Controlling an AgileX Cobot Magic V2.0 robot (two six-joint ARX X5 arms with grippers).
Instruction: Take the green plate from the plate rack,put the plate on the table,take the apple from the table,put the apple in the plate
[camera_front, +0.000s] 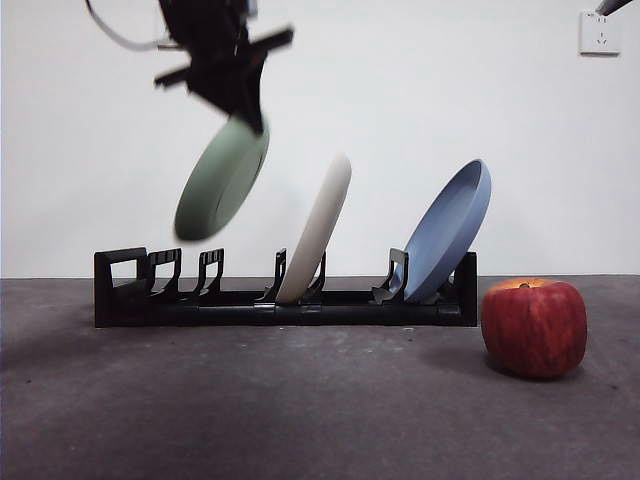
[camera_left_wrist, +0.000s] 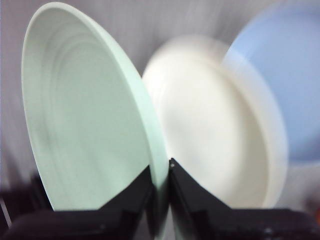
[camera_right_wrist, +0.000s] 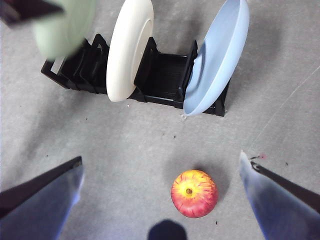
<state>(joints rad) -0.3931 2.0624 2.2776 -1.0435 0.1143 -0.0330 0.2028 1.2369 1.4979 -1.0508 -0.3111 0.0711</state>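
My left gripper (camera_front: 248, 112) is shut on the rim of the green plate (camera_front: 221, 179) and holds it tilted in the air above the left end of the black plate rack (camera_front: 280, 305). The left wrist view shows its jaws pinching the green plate's (camera_left_wrist: 85, 120) rim. The plate also shows blurred in the right wrist view (camera_right_wrist: 64, 27). The red apple (camera_front: 534, 327) stands on the dark grey table (camera_front: 300, 410) to the right of the rack. My right gripper (camera_right_wrist: 162, 175) is open, high above the apple (camera_right_wrist: 194, 193).
A cream-white plate (camera_front: 318, 228) leans in the rack's middle slot and a blue plate (camera_front: 452, 228) in its right slot. A white wall with a socket (camera_front: 598, 33) stands behind. Bare table lies in front of the rack.
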